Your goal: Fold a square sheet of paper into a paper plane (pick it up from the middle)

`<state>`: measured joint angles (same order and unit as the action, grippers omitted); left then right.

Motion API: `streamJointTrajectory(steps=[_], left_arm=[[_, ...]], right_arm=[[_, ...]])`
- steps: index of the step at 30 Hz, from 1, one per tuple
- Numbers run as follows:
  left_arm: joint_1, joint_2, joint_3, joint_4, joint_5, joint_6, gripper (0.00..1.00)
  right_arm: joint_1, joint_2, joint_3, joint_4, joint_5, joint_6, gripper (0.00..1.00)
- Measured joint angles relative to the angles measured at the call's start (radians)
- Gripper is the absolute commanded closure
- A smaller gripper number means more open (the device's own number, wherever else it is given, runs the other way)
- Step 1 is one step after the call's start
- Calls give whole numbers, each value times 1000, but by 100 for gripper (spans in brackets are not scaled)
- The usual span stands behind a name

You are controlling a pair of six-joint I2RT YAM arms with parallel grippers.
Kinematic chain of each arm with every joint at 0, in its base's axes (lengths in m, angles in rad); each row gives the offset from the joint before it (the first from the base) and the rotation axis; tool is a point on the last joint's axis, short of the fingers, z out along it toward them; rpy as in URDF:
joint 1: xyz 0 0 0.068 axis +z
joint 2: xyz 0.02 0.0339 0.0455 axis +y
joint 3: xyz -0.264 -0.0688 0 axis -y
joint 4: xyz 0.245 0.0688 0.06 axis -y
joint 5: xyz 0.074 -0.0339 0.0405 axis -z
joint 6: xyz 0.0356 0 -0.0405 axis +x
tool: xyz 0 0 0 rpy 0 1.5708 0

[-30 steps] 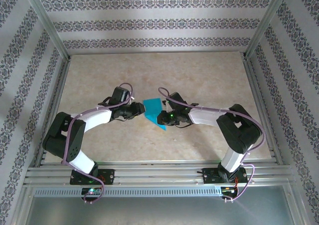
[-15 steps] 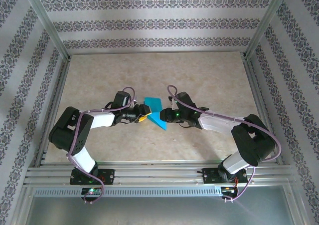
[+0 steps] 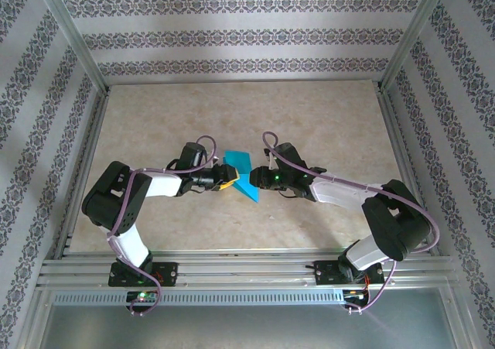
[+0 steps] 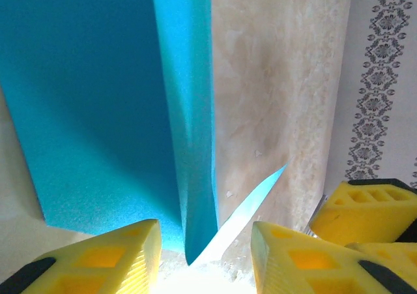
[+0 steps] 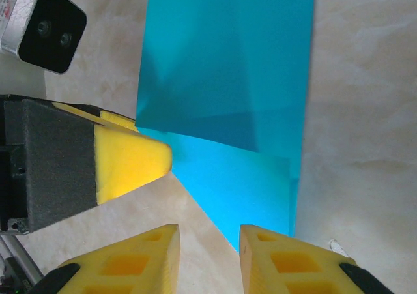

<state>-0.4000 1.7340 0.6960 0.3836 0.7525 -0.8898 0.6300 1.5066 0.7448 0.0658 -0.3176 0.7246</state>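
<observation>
The square sheet of paper [image 3: 240, 169] is teal-blue, partly folded, and lies on the table between my two grippers. In the left wrist view one flap of the paper [image 4: 189, 144] stands up as a ridge, and its pale edge runs down into the gap of my left gripper [image 4: 205, 234]. The yellow fingers [image 4: 111, 258] stand apart on either side of it without pinching. My right gripper [image 5: 208, 232] is open too, with the paper's pointed corner [image 5: 260, 203] lying just ahead of its right finger. From above, the left gripper [image 3: 225, 181] and right gripper [image 3: 258, 180] face each other across the sheet.
The marble-look table [image 3: 325, 124] is ringed by an aluminium frame [image 3: 232, 268] and patterned walls. The left gripper's finger [image 5: 127, 160] crowds the right wrist view, and the right gripper's yellow fingers [image 4: 365, 209] show at the left wrist view's right edge.
The left arm has stretched lower and its gripper has slid right up to the paper's left edge. The right arm has risen and drawn back slightly to the right. The paper has barely shifted.
</observation>
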Motion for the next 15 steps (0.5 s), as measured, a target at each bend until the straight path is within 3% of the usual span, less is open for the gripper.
streamJointTrajectory(steps=[8,15], left_arm=[[0,39,29,2,3,56,73],[0,47,31,9,0,60,88]], right_arm=[[-6,-9,-16,5,14,7,68],[-6,-44,-40,6,59,-14,50]])
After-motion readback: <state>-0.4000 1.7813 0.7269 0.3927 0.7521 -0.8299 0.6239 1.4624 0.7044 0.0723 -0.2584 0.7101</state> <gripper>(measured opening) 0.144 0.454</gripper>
